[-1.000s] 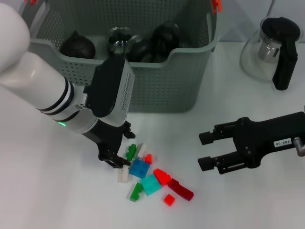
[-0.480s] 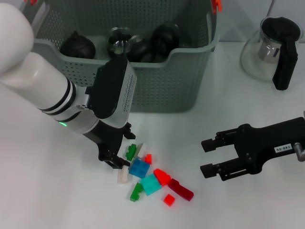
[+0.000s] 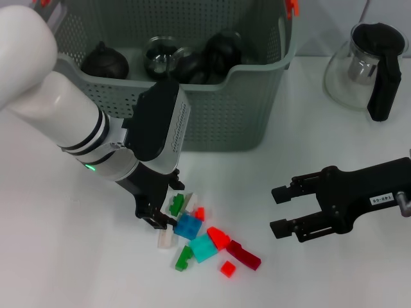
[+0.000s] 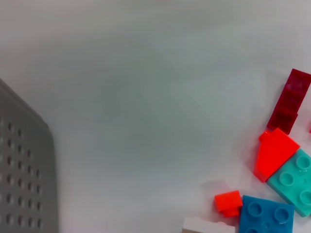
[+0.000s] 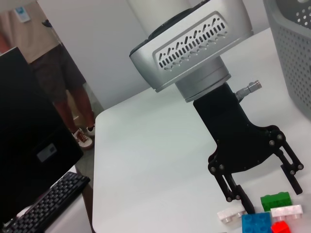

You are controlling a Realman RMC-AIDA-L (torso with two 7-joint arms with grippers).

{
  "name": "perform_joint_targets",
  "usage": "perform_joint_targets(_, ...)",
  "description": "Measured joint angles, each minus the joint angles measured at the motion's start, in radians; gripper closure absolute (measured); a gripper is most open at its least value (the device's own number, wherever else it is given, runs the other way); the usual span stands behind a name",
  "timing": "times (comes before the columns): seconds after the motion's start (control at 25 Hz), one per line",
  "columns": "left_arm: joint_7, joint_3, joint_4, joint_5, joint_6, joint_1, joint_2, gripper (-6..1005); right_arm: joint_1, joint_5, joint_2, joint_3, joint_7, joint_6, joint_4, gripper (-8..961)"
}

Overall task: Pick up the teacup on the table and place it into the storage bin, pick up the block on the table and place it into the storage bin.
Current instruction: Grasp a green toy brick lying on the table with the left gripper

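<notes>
**Blocks: light, rigid, slick**

Bin (image 3: pixel 212 115): behind, dark teaware inside.
Left gripper (image 3: pixel 160 212): jaws spread, straddling the pile's edge.
Right gripper (image 3: pixel 280 210): open, well apart.
Blue block (image 3: pixel 188 226): grip its flat sides.

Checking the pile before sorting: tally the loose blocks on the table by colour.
Green blocks: 2
White blocks: 2
Blue block: 1
Teal block: 1
Bright red blocks: 3
Dark red block: 1
Total: 10

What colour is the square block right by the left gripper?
Blue block, beside the left gripper; the head view shows it best.
</notes>
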Motion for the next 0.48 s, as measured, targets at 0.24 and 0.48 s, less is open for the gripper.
perform_joint_targets(0.24, 0.0, 0.003, -0.002, 0.0, -0.001, -0.006, -0.001, 330, -0.001, 0.001, 0.0, 0.001, -0.002, 0.0, 0.0, 158)
perform_joint_targets(0.48, -0.016, 0.01, -0.005, 0.0, -0.001, -0.009, -0.002, 412, -0.001, 0.001, 0.0, 0.001, -0.004, 0.0, 0.0, 158)
